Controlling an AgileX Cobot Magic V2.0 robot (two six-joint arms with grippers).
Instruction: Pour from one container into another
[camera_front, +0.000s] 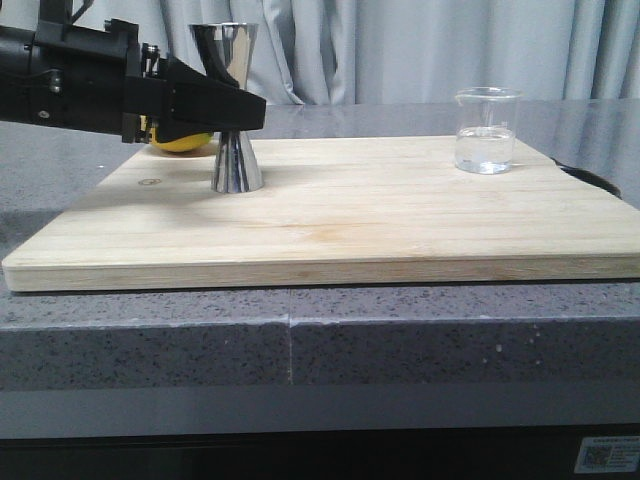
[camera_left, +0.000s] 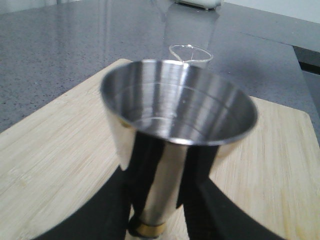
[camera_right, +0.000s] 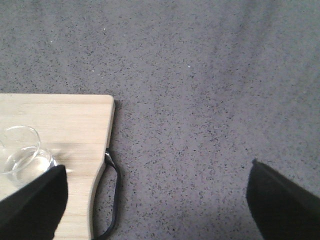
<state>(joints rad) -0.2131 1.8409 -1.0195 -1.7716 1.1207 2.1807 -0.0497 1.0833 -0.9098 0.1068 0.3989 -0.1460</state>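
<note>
Your left gripper (camera_front: 250, 108) clasps the steel jigger (camera_front: 233, 110) at its waist, upper left of the front frame, on the wooden board (camera_front: 330, 215). Glass beaker (camera_front: 486, 130) stands upper right; markings unreadable. Right gripper (camera_right: 155, 200) spread wide over the bench (camera_right: 210, 85).

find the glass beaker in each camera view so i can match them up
Front view: glass beaker stands at the right on the wooden board, far from the jigger.
Left wrist view: only its rim shows, behind the jigger's cup.
Right wrist view: at the left edge, near the board's corner.
Shared landmark: the board.
</note>
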